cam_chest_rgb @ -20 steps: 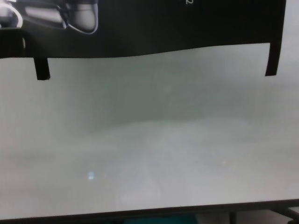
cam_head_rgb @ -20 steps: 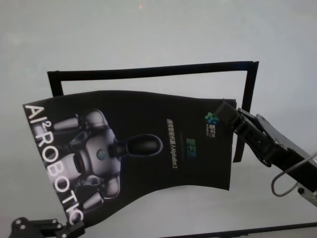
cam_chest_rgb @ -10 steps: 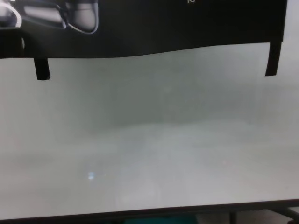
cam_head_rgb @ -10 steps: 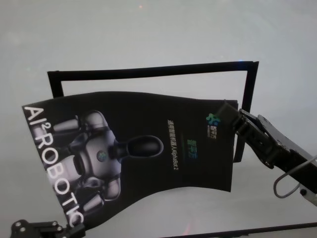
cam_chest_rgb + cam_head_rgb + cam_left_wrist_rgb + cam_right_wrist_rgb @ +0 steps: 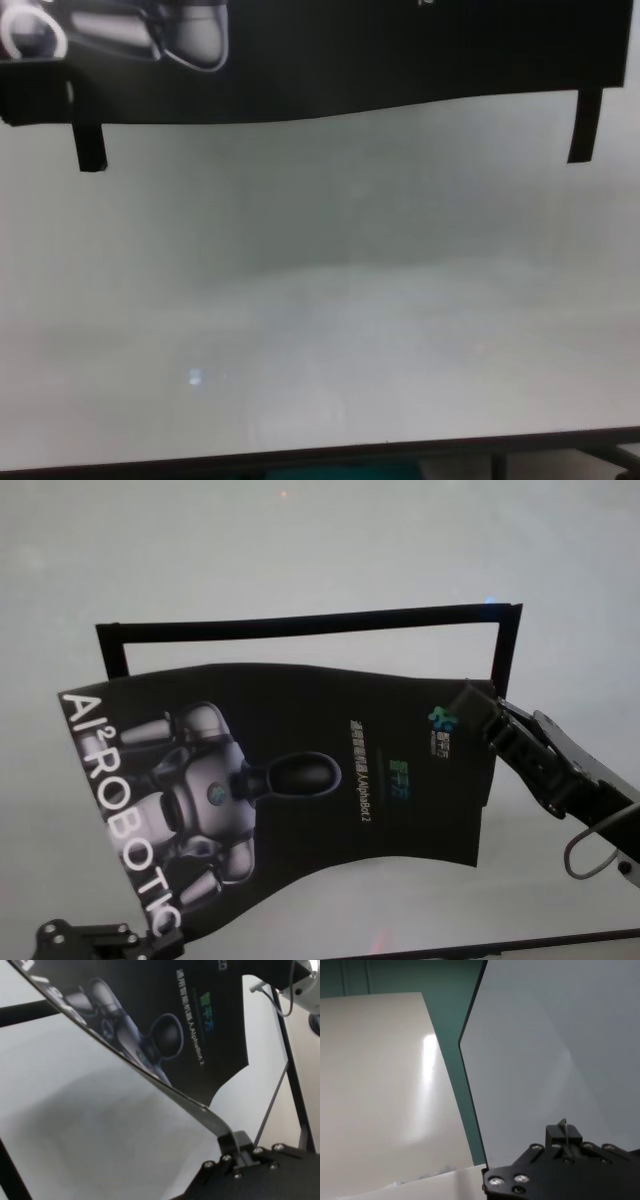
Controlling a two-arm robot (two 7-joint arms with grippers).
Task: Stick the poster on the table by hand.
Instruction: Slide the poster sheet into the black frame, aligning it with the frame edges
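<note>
The poster [image 5: 300, 800] hung above the table [image 5: 300, 550], bowed, held at two opposite ends. The right gripper [image 5: 470, 705] was clamped on the end bearing the small logo, at the head view's right. The left gripper [image 5: 165, 945] was pinched on the near corner below the big white letters, at the bottom left of the head view. A frame of black tape strips [image 5: 300, 623] lay flat on the table behind and partly under the sheet.

Against the frame one second earlier, the poster sat further toward the robot's right. Its right edge now covered most of the right-hand tape strip, which had shown beside it before. The right gripper had moved the same way.

The left wrist view showed the left gripper [image 5: 235, 1147] closed on the sheet's thin edge, with the poster [image 5: 165, 1025] curving away. The right wrist view showed the right gripper [image 5: 563, 1135] closed on what looked like the sheet edge-on, though that was hard to make out. The chest view showed only the poster's [image 5: 350, 60] sagging lower edge clear of the table [image 5: 320, 300], and a gripper's dark fingertip at the upper left.
</note>
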